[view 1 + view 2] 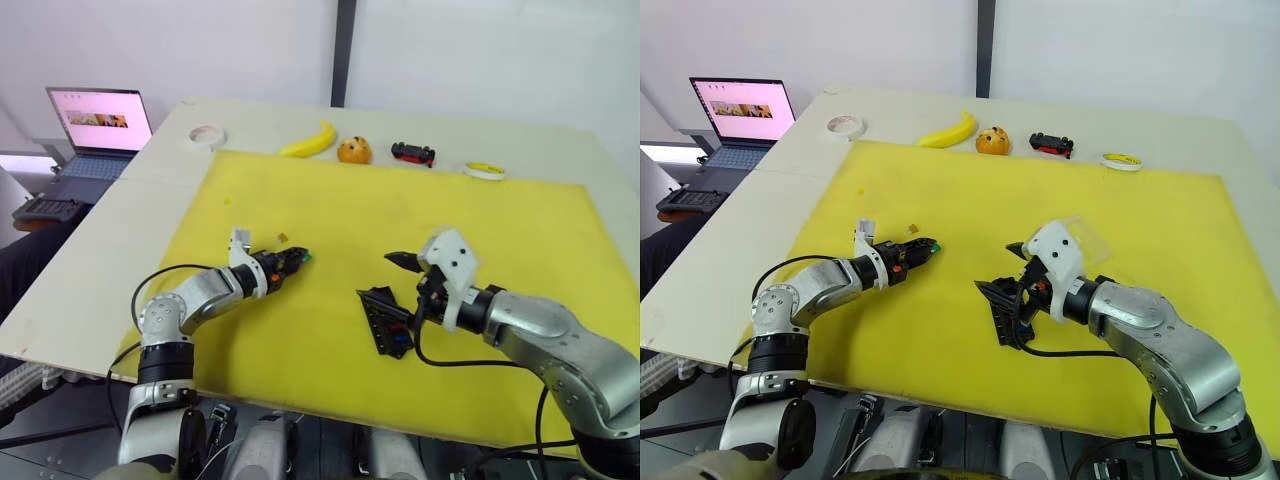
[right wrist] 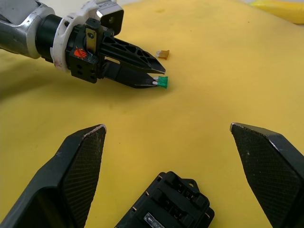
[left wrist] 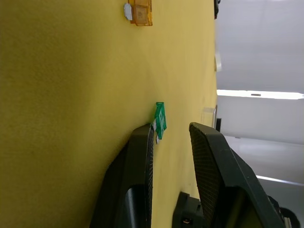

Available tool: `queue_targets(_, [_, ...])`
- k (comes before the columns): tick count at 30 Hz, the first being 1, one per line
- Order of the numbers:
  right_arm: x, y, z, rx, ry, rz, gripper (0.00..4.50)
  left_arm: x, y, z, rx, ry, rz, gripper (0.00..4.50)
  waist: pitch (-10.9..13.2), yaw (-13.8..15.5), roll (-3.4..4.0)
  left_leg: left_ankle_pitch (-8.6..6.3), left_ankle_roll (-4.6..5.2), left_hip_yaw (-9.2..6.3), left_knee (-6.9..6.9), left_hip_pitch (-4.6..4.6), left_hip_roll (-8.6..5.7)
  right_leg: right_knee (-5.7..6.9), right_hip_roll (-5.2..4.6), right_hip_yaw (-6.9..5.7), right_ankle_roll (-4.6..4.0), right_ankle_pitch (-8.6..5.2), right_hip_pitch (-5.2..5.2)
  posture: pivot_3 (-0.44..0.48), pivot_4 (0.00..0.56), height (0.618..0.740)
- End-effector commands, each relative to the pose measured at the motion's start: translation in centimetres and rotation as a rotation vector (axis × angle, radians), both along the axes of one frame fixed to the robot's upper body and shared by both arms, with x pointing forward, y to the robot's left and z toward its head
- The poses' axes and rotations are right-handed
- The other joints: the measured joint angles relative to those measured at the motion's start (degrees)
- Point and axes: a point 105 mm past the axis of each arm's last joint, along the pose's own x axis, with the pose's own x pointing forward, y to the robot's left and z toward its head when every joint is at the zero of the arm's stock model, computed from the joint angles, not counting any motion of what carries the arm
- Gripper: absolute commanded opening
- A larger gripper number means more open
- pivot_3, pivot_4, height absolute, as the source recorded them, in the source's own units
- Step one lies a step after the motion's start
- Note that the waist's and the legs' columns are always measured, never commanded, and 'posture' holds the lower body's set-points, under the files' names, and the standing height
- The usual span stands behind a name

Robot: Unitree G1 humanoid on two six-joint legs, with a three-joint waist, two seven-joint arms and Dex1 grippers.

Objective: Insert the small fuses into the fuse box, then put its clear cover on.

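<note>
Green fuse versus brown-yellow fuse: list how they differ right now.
The green fuse sits at the left gripper's fingertips, between its parted fingers; the brown-yellow fuse lies apart, untouched. Colours differ: green against amber. Both are tiny pieces resting on the yellow mat, outside the fuse box.

No legible text, label, brand, number or sign anywhere.

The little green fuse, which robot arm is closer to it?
Left. The left end effector has its fingertips right at the green fuse on the yellow mat. The right end effector is apart from it, open by the fuse box.
</note>
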Motion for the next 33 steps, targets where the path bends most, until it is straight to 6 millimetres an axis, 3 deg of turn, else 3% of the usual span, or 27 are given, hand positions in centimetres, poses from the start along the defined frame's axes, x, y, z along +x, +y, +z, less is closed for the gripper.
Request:
queue_targets(1, [-0.4, 0.1, 1.2, 0.002, -0.055, 0.010, 4.50, -0.3, 0.1, -1.6, 0.025, 0.058, 0.007, 1.01, 0.0, 0.0, 0.00, 0.00, 0.00, 0.00, 0.00, 0.00, 0.00, 0.00, 0.00, 0.00, 0.00, 0.00, 0.00, 0.000, 0.150, 0.740])
queue_targets(4, [-0.3, 0.1, 1.2, 0.003, -0.055, 0.010, 4.50, -0.4, 0.3, -2.2, 0.048, 0.076, 0.009, 0.06, 0.0, 0.0, 0.00, 0.00, 0.00, 0.00, -0.01, 0.00, 0.00, 0.00, 0.00, 0.00, 0.00, 0.00, 0.00, 0.000, 0.150, 0.740])
queue_targets(15, [-0.3, 0.1, 1.3, 0.007, -0.056, 0.013, 4.50, -0.3, 0.7, -1.9, 0.037, 0.075, 0.020, 0.06, 0.0, -0.1, 0.02, 0.00, -0.01, 0.00, -0.05, 0.01, 0.02, 0.00, 0.00, 0.00, -0.03, -0.02, -0.03, 0.000, 0.150, 0.740])
queue_targets(20, [-0.3, 0.0, 1.4, 0.025, -0.052, 0.011, 4.50, -0.6, 0.6, 0.9, 0.004, -0.036, -0.027, 0.06, 0.0, -0.1, 0.00, 0.00, -0.01, 0.00, -0.08, -0.01, 0.03, -0.01, -0.01, 0.00, -0.05, -0.03, -0.06, 0.000, 0.150, 0.740])
queue_targets(25, [-0.4, -0.2, 1.6, 0.073, -0.030, 0.002, 4.50, -1.2, 1.8, 3.7, -0.010, -0.136, -0.061, 0.06, 0.0, -0.2, -0.05, 0.03, -0.06, -0.01, -0.11, -0.33, 0.05, 0.01, 0.00, 0.00, 0.11, 0.06, -0.41, 0.000, 0.150, 0.740])
queue_targets(33, [-0.3, -0.1, 1.9, 0.125, -0.009, 0.000, 4.50, -1.9, 2.0, 5.7, 0.009, -0.223, -0.105, 0.06, 0.1, 0.1, -0.06, 0.32, -0.55, -0.04, -0.07, -0.89, 0.02, 0.08, 0.00, -0.02, 0.11, 0.09, -0.97, 0.000, 0.150, 0.740])
